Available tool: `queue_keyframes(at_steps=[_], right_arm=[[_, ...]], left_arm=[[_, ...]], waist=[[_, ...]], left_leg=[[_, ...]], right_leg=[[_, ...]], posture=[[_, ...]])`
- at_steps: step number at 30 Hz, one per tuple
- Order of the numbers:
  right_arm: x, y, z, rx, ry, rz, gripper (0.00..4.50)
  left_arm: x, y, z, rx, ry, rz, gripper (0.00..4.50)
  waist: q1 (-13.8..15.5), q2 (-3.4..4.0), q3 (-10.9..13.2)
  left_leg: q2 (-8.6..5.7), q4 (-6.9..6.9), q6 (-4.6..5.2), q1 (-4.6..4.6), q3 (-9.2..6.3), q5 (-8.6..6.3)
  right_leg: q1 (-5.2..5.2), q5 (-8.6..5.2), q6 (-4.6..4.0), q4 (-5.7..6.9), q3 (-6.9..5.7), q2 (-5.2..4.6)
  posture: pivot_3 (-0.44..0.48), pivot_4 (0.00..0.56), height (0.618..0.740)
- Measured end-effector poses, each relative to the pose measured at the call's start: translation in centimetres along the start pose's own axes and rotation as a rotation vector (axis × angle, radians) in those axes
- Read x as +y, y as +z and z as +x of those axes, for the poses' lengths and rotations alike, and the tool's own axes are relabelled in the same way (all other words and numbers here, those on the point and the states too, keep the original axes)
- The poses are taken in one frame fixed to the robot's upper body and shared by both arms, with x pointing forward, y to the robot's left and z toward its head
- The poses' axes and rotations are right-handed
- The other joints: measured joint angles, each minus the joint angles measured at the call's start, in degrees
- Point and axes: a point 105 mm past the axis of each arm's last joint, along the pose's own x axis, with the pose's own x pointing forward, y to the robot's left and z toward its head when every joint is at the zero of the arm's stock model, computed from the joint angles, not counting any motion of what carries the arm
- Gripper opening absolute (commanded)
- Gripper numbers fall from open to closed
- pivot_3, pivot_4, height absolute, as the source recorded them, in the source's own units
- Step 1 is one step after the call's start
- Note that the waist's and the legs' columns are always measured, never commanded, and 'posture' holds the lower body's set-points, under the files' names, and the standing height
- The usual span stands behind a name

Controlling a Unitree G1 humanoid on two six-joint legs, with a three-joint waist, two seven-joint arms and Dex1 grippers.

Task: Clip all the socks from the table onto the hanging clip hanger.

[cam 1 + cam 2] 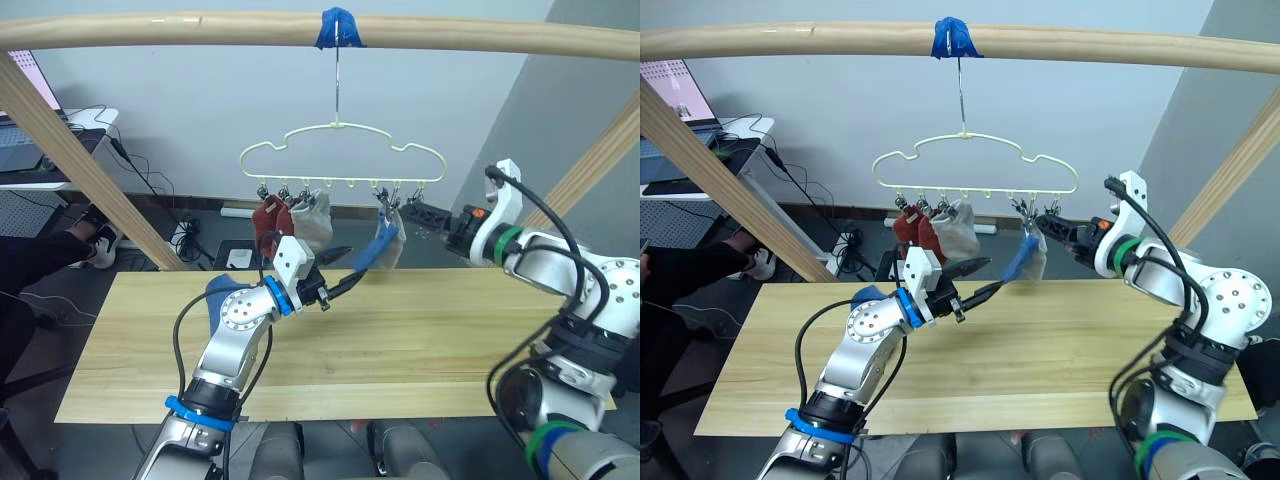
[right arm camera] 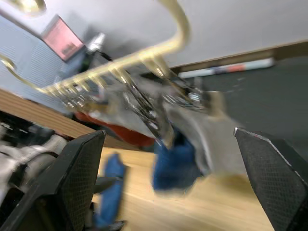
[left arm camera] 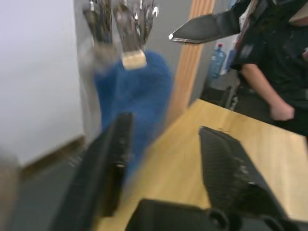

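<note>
Frame centre: my left gripper (image 1: 344,270) released beside clipped blue sock (image 1: 378,247); right gripper (image 1: 412,212) released at clip hanger (image 1: 340,160) edge.

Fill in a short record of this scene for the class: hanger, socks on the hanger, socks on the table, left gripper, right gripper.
hanger: clip hanger hangs by its hook from a wooden rail
socks hung: two rust red socks, two grey, one blue sock
socks on table: another blue sock on the table
left gripper: open, by the hung blue sock
right gripper: open, at the hanger's right clips

left claw (image 1: 342,268) parted, right claw (image 1: 420,213) spread wide
</note>
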Motion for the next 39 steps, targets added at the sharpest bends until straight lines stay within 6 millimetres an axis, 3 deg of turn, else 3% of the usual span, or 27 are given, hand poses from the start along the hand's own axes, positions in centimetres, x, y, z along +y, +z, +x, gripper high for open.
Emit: queue_keyframes(at_steps=[4,13,16,18,25,28,39], right_arm=[[-1.0,-1.5,-0.6,0.013,-0.082,-0.172,4.50],[-1.0,-2.5,1.2,-0.178,-0.187,-0.417,4.50],[-0.8,-2.3,1.3,-0.264,-0.224,-0.457,3.85],[-0.7,-1.9,1.2,-0.318,-0.252,-0.489,3.18],[-0.3,-1.0,1.1,-0.439,-0.318,-0.545,3.18],[-0.4,-0.9,1.4,-0.470,-0.338,-0.550,2.56],[-0.3,-1.0,3.4,-0.504,-0.377,-0.545,2.56]], left_arm=[[0.0,-1.1,-2.1,0.068,0.020,-0.080,4.47],[2.8,-2.4,-6.2,0.193,0.321,-0.376,4.47],[4.1,-1.9,-7.4,0.215,0.417,-0.362,4.50],[4.0,-0.8,-8.1,0.187,0.369,-0.353,4.50],[1.5,2.9,-9.5,0.098,0.077,-0.337,4.50],[0.8,3.6,-9.5,0.083,0.026,-0.328,4.50],[-0.1,5.3,-8.8,0.015,-0.030,-0.288,4.50]], waist=[[-0.20,0.00,0.00],[0.02,-0.06,0.03],[0.32,-0.09,0.05],[0.37,-0.10,0.05],[0.61,-0.10,0.07],[0.71,-0.11,0.07],[1.17,-0.12,0.07]], left_leg=[[0.00,0.01,-0.01,0.03,0.00,0.00],[0.00,0.06,-0.02,0.03,-0.04,0.01],[0.00,0.06,-0.04,0.02,-0.04,0.01],[0.00,0.05,-0.06,0.02,-0.03,0.02],[-0.01,0.04,-0.08,0.05,-0.03,0.03],[-0.02,0.04,-0.08,0.05,-0.02,0.03],[-0.01,0.04,-0.08,0.06,-0.02,0.03]], right_leg=[[0.01,-0.13,0.23,0.00,0.02,0.00],[0.02,-0.15,0.26,0.01,-0.01,-0.01],[0.02,-0.15,0.26,0.01,0.00,-0.02],[0.02,-0.15,0.26,0.00,-0.01,-0.03],[0.03,-0.15,0.25,0.01,-0.01,-0.06],[0.03,-0.14,0.25,0.00,0.00,-0.08],[0.03,-0.01,0.00,0.03,-0.02,-0.08]], posture=[[-0.023,0.186,0.740],[0.009,0.189,0.740],[0.017,0.188,0.740],[0.022,0.188,0.740],[0.036,0.184,0.740],[0.045,0.180,0.740],[0.066,0.170,0.740]])
